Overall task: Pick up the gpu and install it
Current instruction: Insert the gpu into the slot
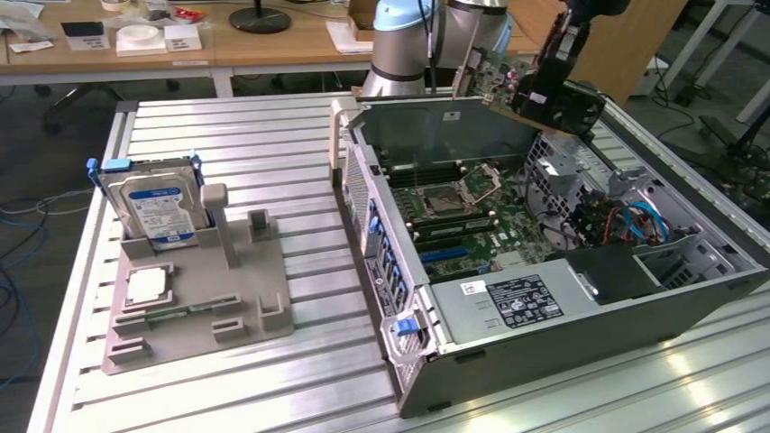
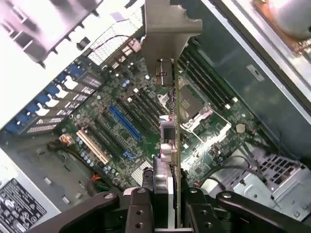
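You are holding the graphics card [image 2: 169, 131], likely light, stiff and fragile, by its edge in the nearly closed gripper [image 2: 167, 199], above the computer case [image 1: 601, 325].

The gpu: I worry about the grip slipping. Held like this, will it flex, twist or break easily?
Probably stiff: the gpu stands out straight from the gripper without sagging. Likely light, being a thin board. Its bare components look fragile, and the metal bracket at the far end could lever it sideways if bumped.
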Robot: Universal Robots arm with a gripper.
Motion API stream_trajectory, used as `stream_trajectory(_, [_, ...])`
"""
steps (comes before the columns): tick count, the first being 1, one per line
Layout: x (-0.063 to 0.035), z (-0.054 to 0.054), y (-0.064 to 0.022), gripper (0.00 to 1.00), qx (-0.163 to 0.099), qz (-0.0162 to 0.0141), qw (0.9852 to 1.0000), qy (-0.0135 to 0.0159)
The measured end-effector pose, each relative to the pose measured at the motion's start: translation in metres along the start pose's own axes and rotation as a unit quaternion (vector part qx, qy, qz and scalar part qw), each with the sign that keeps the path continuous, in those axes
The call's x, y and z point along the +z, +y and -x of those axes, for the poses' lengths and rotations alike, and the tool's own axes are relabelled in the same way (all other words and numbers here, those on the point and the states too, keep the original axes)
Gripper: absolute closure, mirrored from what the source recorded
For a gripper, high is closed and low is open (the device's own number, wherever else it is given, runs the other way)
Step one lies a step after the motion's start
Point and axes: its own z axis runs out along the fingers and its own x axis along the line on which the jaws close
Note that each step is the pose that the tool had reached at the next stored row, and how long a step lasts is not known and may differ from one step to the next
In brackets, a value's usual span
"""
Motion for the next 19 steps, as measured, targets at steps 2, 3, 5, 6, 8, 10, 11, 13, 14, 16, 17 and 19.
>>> stream_trajectory(2, [0.0007, 0.0, 0.0, 0.72, -0.056, 0.0, 0.9984, 0.0028])
stream_trajectory(3, [0.0009, 0.0, 0.0, 0.72, -0.065, 0.0, 0.9979, 0.0032])
stream_trajectory(5, [0.0012, 0.0, -0.0001, 0.72, -0.083, 0.0, 0.9966, 0.0041])
stream_trajectory(6, [0.0014, 0.0, -0.0001, 0.72, -0.092, -0.0001, 0.9958, 0.0045])
stream_trajectory(8, [0.0017, 0.0, -0.0001, 0.72, -0.11, -0.0001, 0.9939, 0.0054])
stream_trajectory(10, [0.0021, 0.0, -0.0001, 0.72, -0.128, -0.0001, 0.9917, 0.0063])
stream_trajectory(11, [0.0022, 0.0, -0.0001, 0.72, -0.137, -0.0001, 0.9906, 0.0068])
stream_trajectory(13, [0.0025, 0.0005, -0.0006, 0.72, -0.15, -0.0001, 0.9887, 0.0074])
stream_trajectory(14, [0.0026, 0.0007, -0.0009, 0.72, -0.155, -0.0001, 0.9879, 0.0077])
stream_trajectory(16, [0.0029, 0.0008, -0.001, 0.72, -0.166, -0.0001, 0.9861, 0.0082])
stream_trajectory(17, [0.0029, 0.0008, -0.001, 0.72, -0.174, -0.0002, 0.9847, 0.0086])
stream_trajectory(19, [0.0031, 0.0008, -0.001, 0.72, -0.191, -0.0004, 0.9815, 0.0093])
